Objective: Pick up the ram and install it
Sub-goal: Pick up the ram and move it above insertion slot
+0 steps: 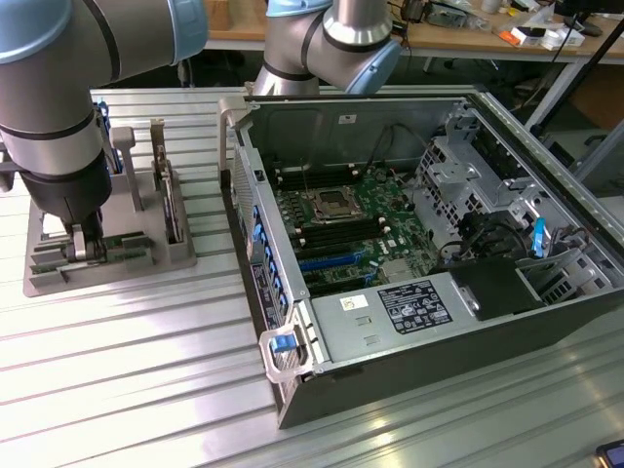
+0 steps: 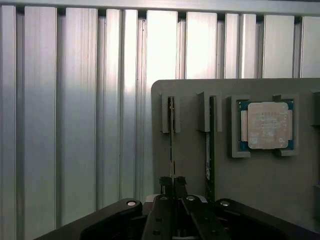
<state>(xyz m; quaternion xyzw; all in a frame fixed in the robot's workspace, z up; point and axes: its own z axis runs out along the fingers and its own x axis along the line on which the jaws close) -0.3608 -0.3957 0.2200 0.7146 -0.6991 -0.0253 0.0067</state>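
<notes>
Clenched on ram [image 2: 171,125] with end effector [image 2: 173,181], in grey holder [image 2: 190,165]; second stick [image 2: 210,130] just beside, processor chip [image 2: 266,125] near, computer case [image 1: 439,382] well apart.

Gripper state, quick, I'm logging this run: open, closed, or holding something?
Gripper: closed on a ram stick standing in the gray tray.

Bright light, glare on ribbed table [image 1: 107,341]

A tray [image 1: 117,280] lies on the table [image 1: 117,390] at the exterior view's left, with a case [image 1: 439,382] to its right. In the tray, the ram [image 2: 171,135] stands in a slot. A second ram [image 2: 211,145] is in the next slot, with a processor [image 2: 267,125] beyond.
</notes>
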